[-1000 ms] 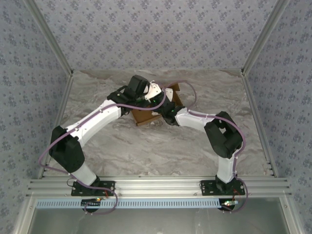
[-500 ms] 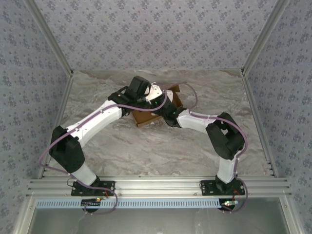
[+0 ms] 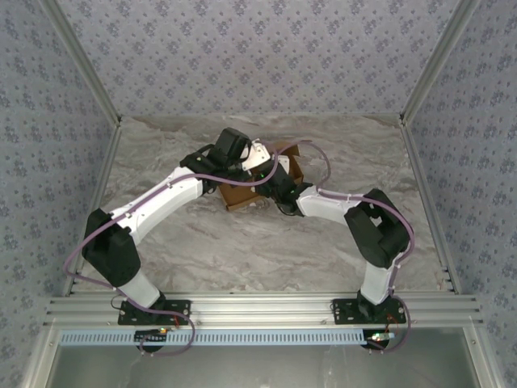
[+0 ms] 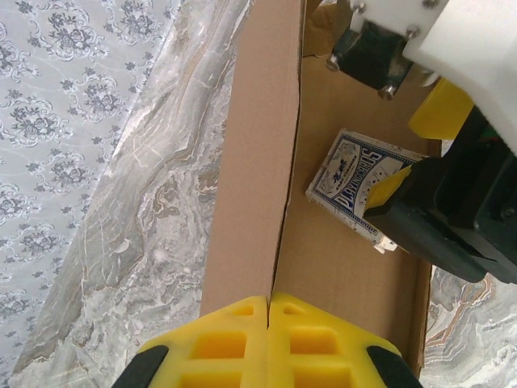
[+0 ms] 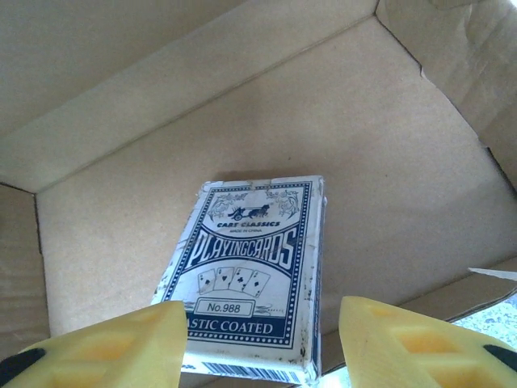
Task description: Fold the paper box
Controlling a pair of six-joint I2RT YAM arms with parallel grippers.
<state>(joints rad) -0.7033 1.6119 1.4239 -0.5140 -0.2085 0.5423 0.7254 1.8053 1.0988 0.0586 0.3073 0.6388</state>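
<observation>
The left pincer [image 4: 268,311] pinches the paper box [image 4: 250,162] wall, the right pincer [image 5: 258,311] spread astride the card packet [image 5: 250,267] inside

The box [image 3: 239,194] sits on the table [image 3: 202,242], with both claws at it. Its side wall runs straight ahead from the left claw [image 4: 268,311], nipped between the fingers. Table lies left of that wall, box floor right of it. On the floor lies the pack [image 5: 250,275], just ahead of the right claw [image 5: 258,327], between its parted fingers and nearer the left one.
</observation>
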